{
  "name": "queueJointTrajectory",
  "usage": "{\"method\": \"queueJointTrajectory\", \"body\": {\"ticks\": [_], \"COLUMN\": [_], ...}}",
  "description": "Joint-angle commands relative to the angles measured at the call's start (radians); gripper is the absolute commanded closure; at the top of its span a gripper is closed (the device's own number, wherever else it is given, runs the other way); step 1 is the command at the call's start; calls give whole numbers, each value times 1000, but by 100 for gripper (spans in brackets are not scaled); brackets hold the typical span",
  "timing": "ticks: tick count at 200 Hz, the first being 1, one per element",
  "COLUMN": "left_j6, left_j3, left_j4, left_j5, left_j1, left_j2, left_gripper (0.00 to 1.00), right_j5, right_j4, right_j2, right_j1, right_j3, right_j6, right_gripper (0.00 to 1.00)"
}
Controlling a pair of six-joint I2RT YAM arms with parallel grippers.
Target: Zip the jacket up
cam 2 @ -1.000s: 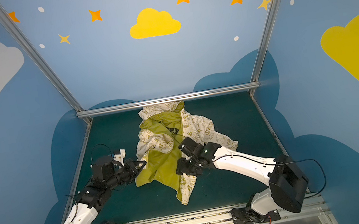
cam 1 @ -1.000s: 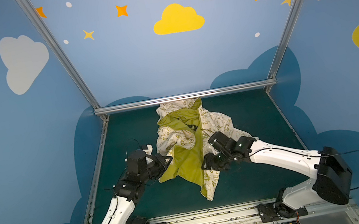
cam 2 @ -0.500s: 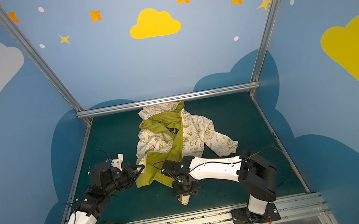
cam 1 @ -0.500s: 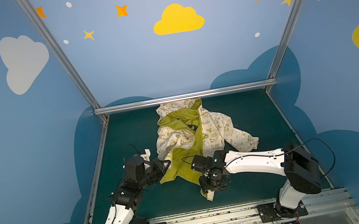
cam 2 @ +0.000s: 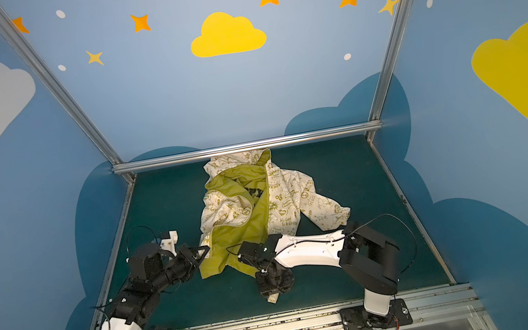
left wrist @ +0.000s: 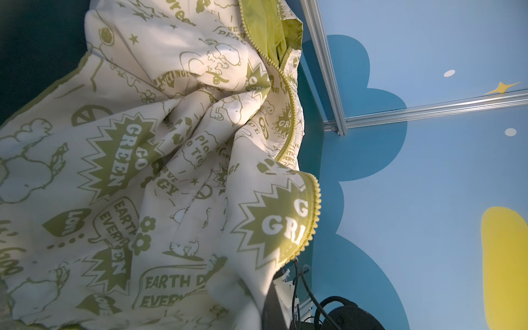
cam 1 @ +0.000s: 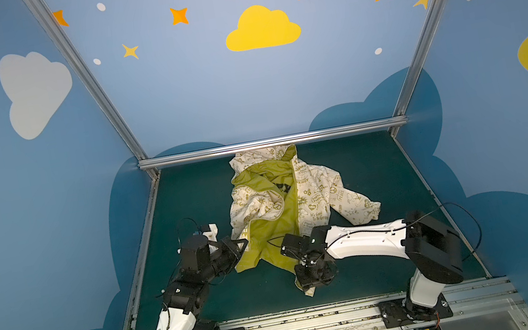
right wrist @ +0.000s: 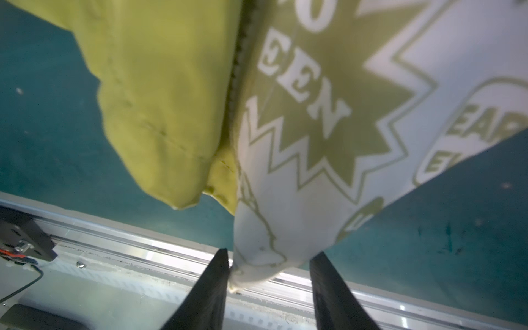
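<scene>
Right gripper [right wrist: 270, 274] points straight down, straddling the jacket [cam 1: 315, 193] hem

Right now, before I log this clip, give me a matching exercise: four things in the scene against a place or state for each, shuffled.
Things:
1. left claw
2. right claw
3. jacket
4. yellow cloud

Place or state:
A. lying unzipped on the green mat, lining showing
B. painted on the back wall
C. shut on the jacket's edge
D. fingers apart around a hem corner

Pairs: 1-C, 2-D, 3-A, 4-B
</scene>
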Motion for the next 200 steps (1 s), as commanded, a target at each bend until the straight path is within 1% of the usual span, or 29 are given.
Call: {"method": "queueJointTrajectory", "body": {"ticks": [1, 14, 45, 57, 74, 89, 114, 134, 155, 171, 184, 200], "left_j6": [1, 0, 0, 1, 4, 1, -5, -34, -77, -94, -94, -88], "left_j3": [-6, -6, -4, -3, -3, -2, -6, -25, -40, -38, -40, -39], "left_j4": [-12, -11, -13, -17, -22, -26, -21, 34, 120, 181, 240, 315], "left_j5": [13, 14, 18, 19, 22, 21, 31, 59, 87, 76, 53, 22], "left_j1": [6, 6, 6, 6, 7, 7, 7, 6, 0, -19, -45, -79], "left_j2": [-9, -6, -8, -9, -16, -22, -25, -22, -18, -14, -11, -8], "left_gripper": [96, 96, 96, 96, 96, 96, 96, 96, 96, 96, 96, 96], "right_j5": [-10, -9, -9, -10, -1, 13, 32, 30, -18, -40, -69, -141], "right_j4": [-15, -19, -25, -25, -24, -17, 1, 103, 314, 473, 606, 752], "right_j2": [24, 30, 41, 40, 19, -20, -115, -240, -411, -527, -597, -643], "right_j1": [0, 1, 0, 0, -1, -6, -25, -50, -91, -132, -174, -240], "right_j3": [4, 8, 0, -2, -6, -20, -74, -162, -278, -350, -395, -421], "right_j6": [-7, -8, -11, -14, -20, -22, -54, -104, -142, -167, -184, -209], "right_gripper": [49, 50, 61, 71, 89, 100, 100, 100, 100, 100, 100, 100]}}
